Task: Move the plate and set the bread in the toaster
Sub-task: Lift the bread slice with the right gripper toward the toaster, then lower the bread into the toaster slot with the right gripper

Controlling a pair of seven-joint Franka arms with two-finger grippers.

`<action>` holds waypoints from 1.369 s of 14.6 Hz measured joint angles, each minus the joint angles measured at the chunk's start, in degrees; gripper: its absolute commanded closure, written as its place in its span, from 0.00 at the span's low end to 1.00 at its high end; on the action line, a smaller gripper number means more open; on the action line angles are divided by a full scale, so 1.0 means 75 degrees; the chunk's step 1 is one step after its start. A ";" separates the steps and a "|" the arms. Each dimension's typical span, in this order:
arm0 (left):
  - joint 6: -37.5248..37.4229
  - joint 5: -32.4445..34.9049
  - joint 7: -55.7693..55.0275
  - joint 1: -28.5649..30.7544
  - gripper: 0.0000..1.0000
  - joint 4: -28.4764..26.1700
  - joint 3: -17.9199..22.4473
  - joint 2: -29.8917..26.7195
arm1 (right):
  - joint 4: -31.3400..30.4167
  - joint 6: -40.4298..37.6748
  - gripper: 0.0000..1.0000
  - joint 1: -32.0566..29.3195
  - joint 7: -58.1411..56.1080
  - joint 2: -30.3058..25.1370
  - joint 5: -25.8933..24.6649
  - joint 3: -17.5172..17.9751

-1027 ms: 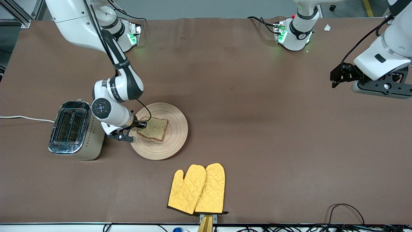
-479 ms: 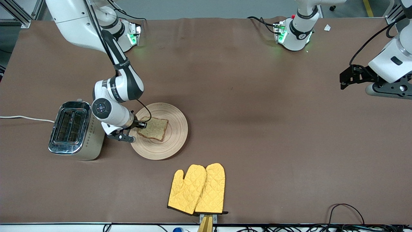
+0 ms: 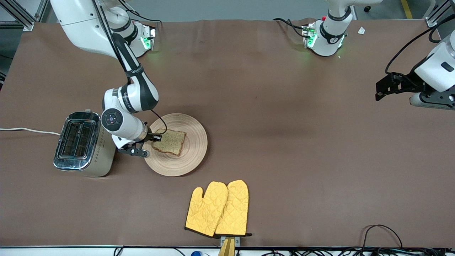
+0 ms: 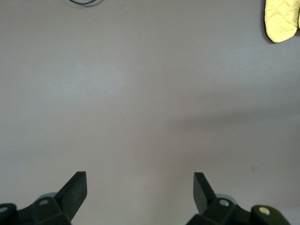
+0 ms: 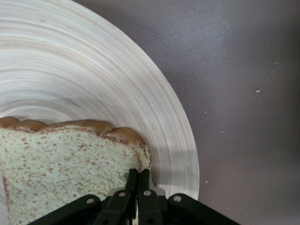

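Your right gripper [image 3: 155,137], left of centre in the front view, is pinching the crust edge of the speckled tan wholegrain bread slice [image 3: 170,141], which is lying on the round pale wooden plate [image 3: 193,145] beside the cream-and-chrome toaster [image 3: 82,142]. You are probably handling something light, soft and crumbly, so keep gripping at the firmer crust. Your left gripper [image 4: 139,190] is waiting open at the frame's right edge.

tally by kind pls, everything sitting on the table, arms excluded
plate: 1
bread: 1, lying on the plate, right tool shut on its edge
toaster: 1, beside the plate toward the right arm's end
oven mitts: 2, yellow, side by side, nearer the front camera than the plate
Total: 5
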 measured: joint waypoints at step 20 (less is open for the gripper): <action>0.0028 0.0006 0.0000 0.0009 0.00 -0.0009 0.0013 0.0055 | 0.3565 -0.6482 1.00 0.0022 0.0233 -0.1415 -0.1934 -0.0053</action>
